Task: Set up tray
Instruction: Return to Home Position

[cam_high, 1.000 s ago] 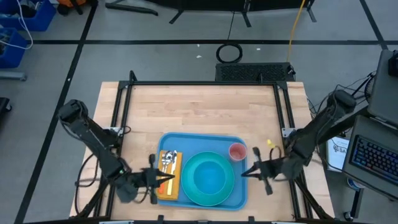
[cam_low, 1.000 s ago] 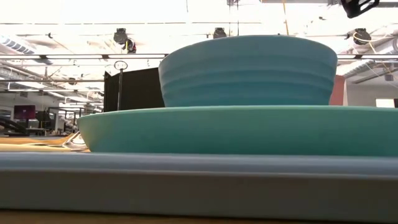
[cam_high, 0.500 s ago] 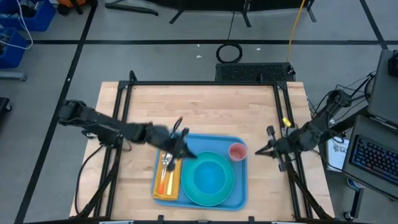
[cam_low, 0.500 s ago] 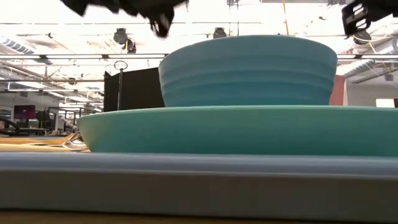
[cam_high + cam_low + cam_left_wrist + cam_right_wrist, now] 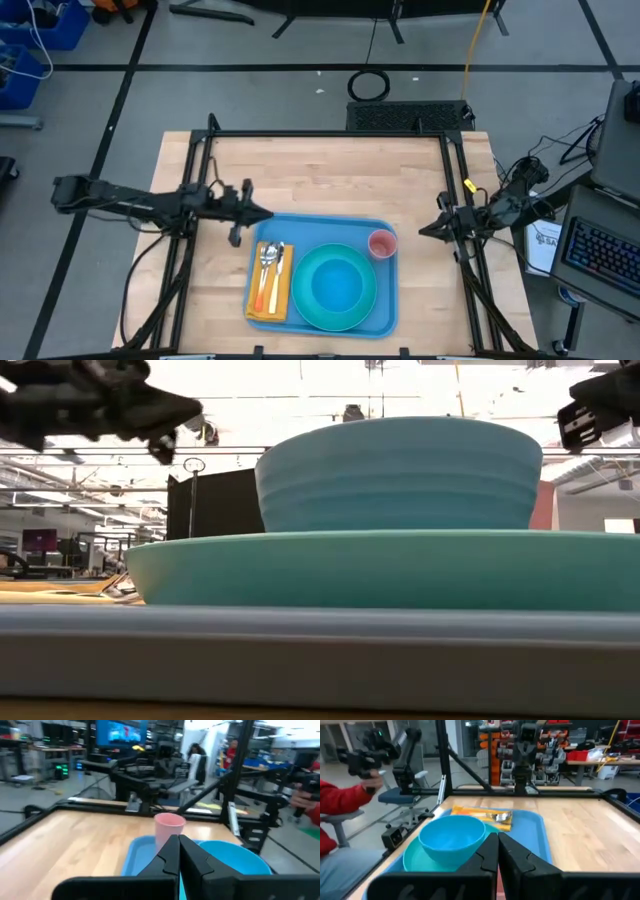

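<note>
My left hand point(image 5: 258, 212) and right hand point(image 5: 428, 229) have pulled back off the tray point(image 5: 310, 224), both closed and empty; the setup looks finished.

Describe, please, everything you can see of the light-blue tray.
The tray is a large light-blue rectangle with rounded corners and a raised rim, plastic by its look. It lies flat on the wooden table, towards the front edge. On it rest a yellow-orange napkin bearing cutlery, a turquoise plate with a blue bowl on it, and a pink cup near its far right corner. The left gripper and right gripper, both shut, hang clear of it.
</note>
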`<control>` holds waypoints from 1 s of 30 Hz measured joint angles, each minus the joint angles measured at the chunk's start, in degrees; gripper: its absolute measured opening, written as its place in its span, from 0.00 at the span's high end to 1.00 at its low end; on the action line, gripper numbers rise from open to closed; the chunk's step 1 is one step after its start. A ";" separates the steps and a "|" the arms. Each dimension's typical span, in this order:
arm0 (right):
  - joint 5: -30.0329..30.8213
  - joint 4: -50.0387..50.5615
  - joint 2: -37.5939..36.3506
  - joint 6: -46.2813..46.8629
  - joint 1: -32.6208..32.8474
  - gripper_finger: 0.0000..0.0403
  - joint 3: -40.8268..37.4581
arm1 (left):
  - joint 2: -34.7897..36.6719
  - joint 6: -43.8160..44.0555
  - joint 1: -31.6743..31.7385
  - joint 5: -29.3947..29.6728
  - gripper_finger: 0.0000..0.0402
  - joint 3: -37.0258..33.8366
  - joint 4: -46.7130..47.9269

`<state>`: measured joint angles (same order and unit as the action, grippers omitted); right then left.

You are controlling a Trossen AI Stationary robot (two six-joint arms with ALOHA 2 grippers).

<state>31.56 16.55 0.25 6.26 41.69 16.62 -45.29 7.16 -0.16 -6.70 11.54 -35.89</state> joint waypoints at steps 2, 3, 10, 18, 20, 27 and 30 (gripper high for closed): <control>0.13 -0.48 -0.18 -0.16 0.00 1.00 0.04 | 6.50 0.58 -0.77 1.97 1.00 -1.97 4.24; 0.30 -0.48 -0.20 -0.67 0.00 1.00 0.05 | 10.10 0.85 -1.01 2.38 1.00 -2.69 7.28; 6.14 2.04 -0.17 -1.31 -0.01 1.00 0.25 | 30.80 -0.48 -6.69 11.28 1.00 -3.48 28.67; 10.88 2.27 -0.18 -3.09 0.00 1.00 0.49 | 44.99 -2.16 -12.17 21.59 0.98 -2.66 46.21; 12.35 2.03 -0.15 -4.19 0.00 1.00 1.20 | 44.89 -1.53 -12.94 22.75 0.99 -0.65 50.53; 20.79 11.20 -0.15 0.36 0.00 1.00 4.64 | 44.54 -2.13 -15.03 25.56 0.97 -0.80 54.97; 25.29 14.04 -0.09 3.67 0.00 1.00 4.52 | 44.83 -0.37 -15.04 27.77 0.93 -3.65 57.17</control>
<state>56.85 30.59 0.16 9.93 41.69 21.15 -0.46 6.80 -15.20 21.08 7.89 21.28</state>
